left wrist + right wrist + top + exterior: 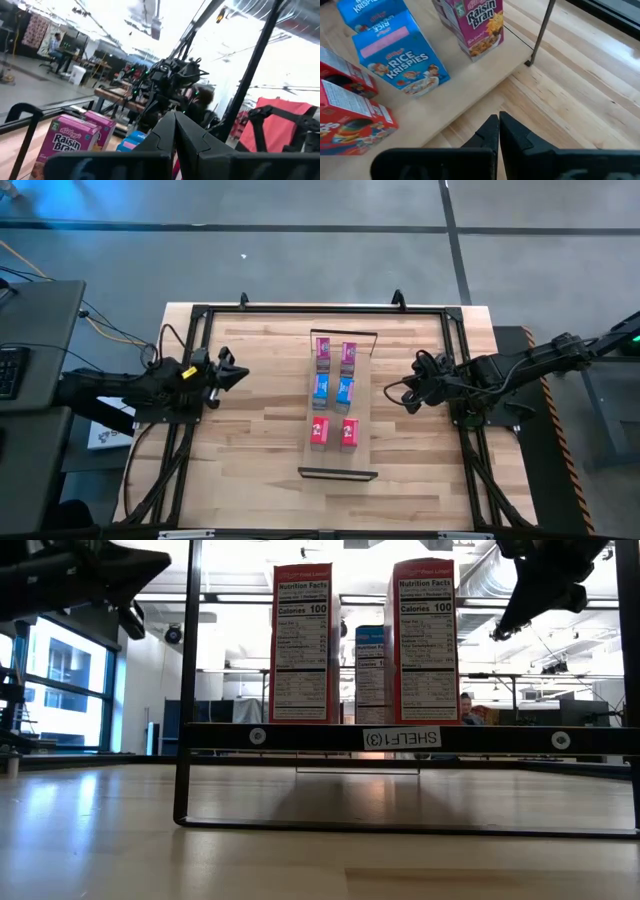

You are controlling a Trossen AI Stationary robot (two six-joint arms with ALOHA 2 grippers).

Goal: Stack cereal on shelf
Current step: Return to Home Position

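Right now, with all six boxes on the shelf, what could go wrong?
1. The right gripper, shut, hangs near the shelf edge, beside the nearer blue box. A wide swing on the way home could clip it.
2. The red boxes stand on end, tall and narrow, on a board raised on thin wire frames. A knock to the table might tip one into its neighbour.
The left gripper, shut, is farther off, so it is a lower risk.

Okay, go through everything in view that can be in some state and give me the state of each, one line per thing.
left tool: shut, empty, left of the shelf.
right tool: shut, empty, right of the shelf.
pink boxes: upright, side by side on the shelf.
blue boxes: upright, side by side, mid-shelf.
red boxes: upright, side by side on the shelf.
shelf: holding all six boxes.
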